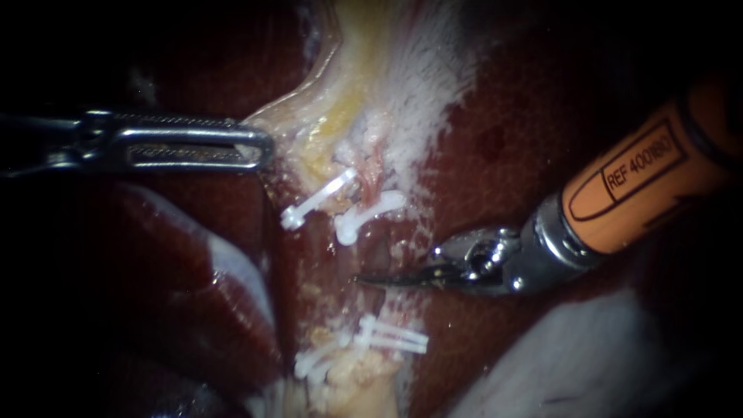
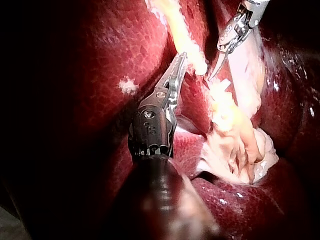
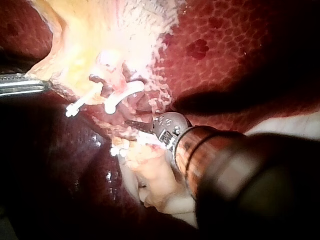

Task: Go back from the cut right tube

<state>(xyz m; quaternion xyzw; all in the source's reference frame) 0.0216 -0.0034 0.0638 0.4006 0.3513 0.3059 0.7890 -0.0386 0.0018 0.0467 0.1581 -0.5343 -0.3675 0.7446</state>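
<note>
- Endoscope: right instrument [image 1: 379, 280], hand closed, is pictured just below the cut right tube [image 1: 373, 172]; retreat is judged to lie along its shaft.
- Left wrist: left instrument [image 2: 179, 62] is clamped on the gallbladder [image 2: 186, 47].
- Right wrist: clips [image 3: 125, 92] are seen just ahead.

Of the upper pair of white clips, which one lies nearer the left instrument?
The slanted clip on that pair's left, just below the left instrument, whose jaws grip the pale tissue. The other clip lies further off, nearer the right instrument.
</note>
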